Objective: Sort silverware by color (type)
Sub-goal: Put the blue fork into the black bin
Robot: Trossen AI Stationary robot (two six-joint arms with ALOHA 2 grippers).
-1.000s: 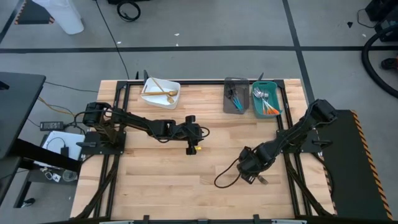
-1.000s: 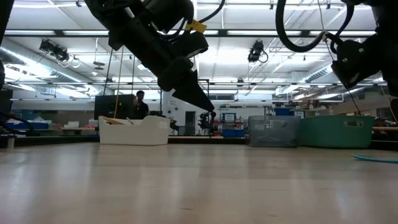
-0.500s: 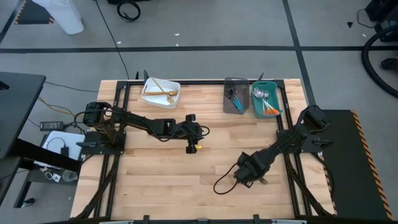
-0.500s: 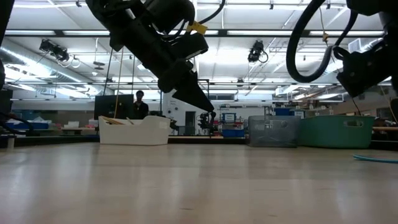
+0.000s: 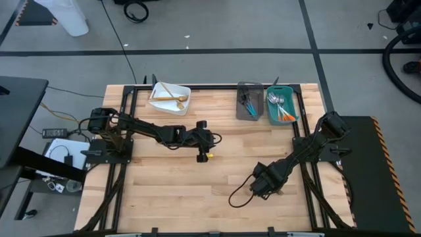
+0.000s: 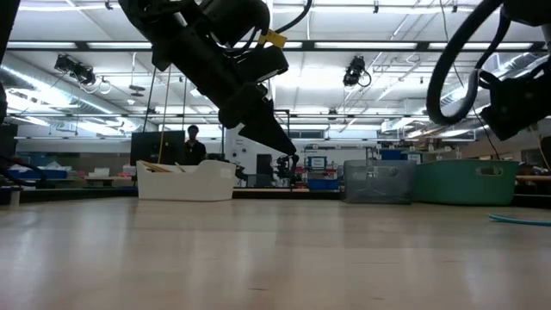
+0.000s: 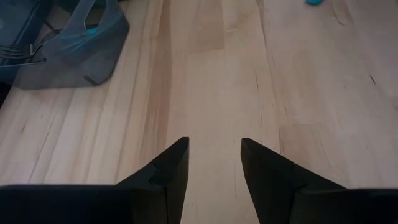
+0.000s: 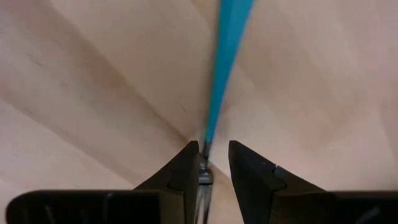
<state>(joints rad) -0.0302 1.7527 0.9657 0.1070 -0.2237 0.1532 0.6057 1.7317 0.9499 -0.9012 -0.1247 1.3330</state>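
A blue-handled utensil (image 8: 227, 56) lies flat on the table near its right front. My right gripper (image 8: 211, 163) points straight down over it. The fingers are open a narrow way and stand on either side of the metal neck (image 8: 203, 168). In the high view the right gripper (image 5: 263, 184) hides the utensil. In the low view the blue handle (image 6: 521, 220) shows at the right edge. My left gripper (image 7: 213, 163) hangs open above the table's middle (image 5: 214, 138) with nothing between its fingers. My right gripper has one finger (image 8: 186, 168) right beside the utensil's metal neck, just below the blue handle, and the other finger stands a little apart from it. I cannot tell whether either finger touches it. The fingers come from above and stand across the utensil, which lies on the table.
Three bins stand along the far edge. A white bin (image 5: 170, 99) holds gold utensils, a grey bin (image 5: 248, 102) holds blue-handled ones, and a teal bin (image 5: 281, 105) holds orange-handled ones. Bare wood lies between the arms. A person stands in the room behind (image 6: 195, 142).
My right gripper has gone a little toward the table's near edge and sunk lower over the blue-handled utensil. The utensil has not moved.
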